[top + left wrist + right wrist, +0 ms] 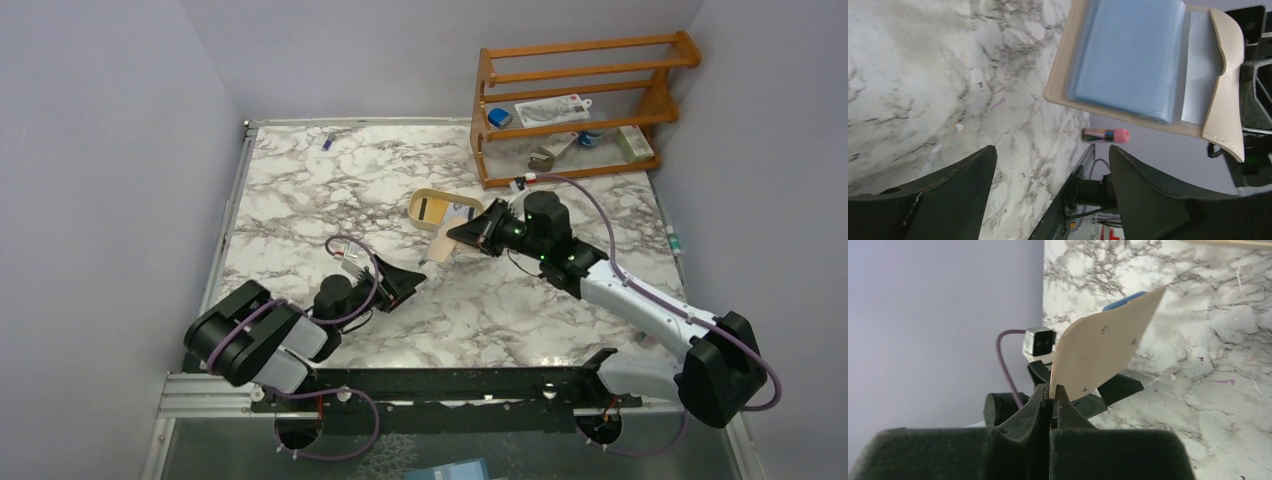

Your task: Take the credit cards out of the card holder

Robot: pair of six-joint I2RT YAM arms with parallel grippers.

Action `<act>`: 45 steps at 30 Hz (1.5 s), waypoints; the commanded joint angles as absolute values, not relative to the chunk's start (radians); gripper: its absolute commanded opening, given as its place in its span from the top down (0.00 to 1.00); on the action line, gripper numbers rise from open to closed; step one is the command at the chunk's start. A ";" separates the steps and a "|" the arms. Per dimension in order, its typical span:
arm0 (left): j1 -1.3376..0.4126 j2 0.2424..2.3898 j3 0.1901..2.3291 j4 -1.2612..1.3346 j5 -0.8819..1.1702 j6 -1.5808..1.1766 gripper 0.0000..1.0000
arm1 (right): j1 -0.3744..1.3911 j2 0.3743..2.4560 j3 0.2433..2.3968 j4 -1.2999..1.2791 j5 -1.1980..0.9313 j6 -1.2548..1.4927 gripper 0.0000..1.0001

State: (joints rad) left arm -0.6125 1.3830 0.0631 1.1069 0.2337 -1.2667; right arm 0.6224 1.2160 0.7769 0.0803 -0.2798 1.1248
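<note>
The right gripper pinches a thin edge of the open card holder, holding it up just ahead of the spread, empty left gripper. A tug on the blue sleeves could pull that edge free. Beside the right gripper, the oval tray holds a yellow-orange card and a pale card; the holder's own contents cannot be told.

Robot lab: walled marble tabletop
</note>
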 commanded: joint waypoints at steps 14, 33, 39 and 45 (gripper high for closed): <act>-0.569 1.508 0.040 1.793 -0.007 -1.483 0.18 | 0.591 1.039 0.586 0.603 -0.403 1.193 0.99; -0.682 1.605 0.165 1.791 -0.313 -1.979 0.18 | 0.591 1.202 0.618 0.960 -0.532 1.235 0.99; -0.719 1.663 0.207 1.793 -0.349 -2.100 0.18 | 0.591 1.215 0.615 0.999 -0.552 1.241 0.99; -0.787 1.716 0.257 1.793 -0.385 -2.218 0.19 | 0.591 1.232 0.607 1.022 -0.559 1.243 0.99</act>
